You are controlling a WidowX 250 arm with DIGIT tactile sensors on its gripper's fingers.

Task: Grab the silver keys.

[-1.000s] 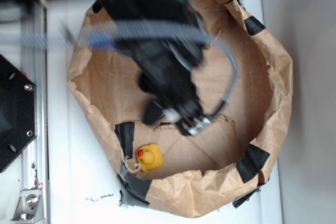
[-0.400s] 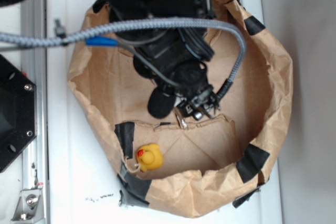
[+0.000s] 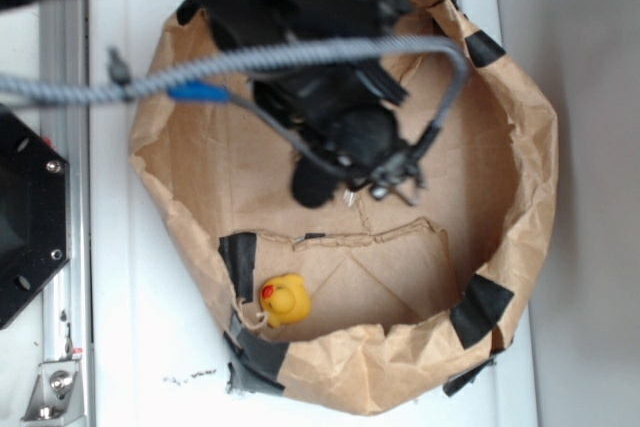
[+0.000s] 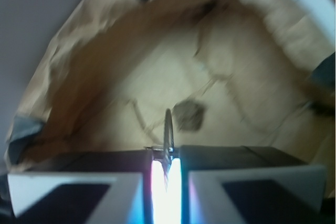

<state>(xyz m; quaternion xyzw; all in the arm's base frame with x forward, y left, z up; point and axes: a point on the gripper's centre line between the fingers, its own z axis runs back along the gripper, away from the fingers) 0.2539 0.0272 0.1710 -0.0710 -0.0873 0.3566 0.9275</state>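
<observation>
- My claw [image 4: 167, 169] is pinched almost shut on the silver keys [image 4: 168, 135]; in the wrist view only a thin bright slit shows between the two fingers [image 4: 79, 182], and a slim metal piece stands up out of that slit
- In the exterior view the claw [image 3: 385, 185] hangs inside the brown paper bag [image 3: 520, 147], and a small glint of the silver keys [image 3: 352, 197] dangles just under its tip, off the bag's floor (motion blur keeps me from telling how many keys there are)
- A dark lumpy rock [image 4: 188, 115] lies on the bag floor beyond the keys in the wrist view, apart from them
- The yellow duck [image 3: 284, 299] sits in the bag's lower left corner, beside a strip of black tape [image 3: 240, 259], well apart from my claw
- A grey braided cable [image 3: 300, 55] arcs across my arm and over the bag's opening
- The bag rests on a white desk [image 3: 150, 347], its crumpled rim patched with more black tape at several spots
</observation>
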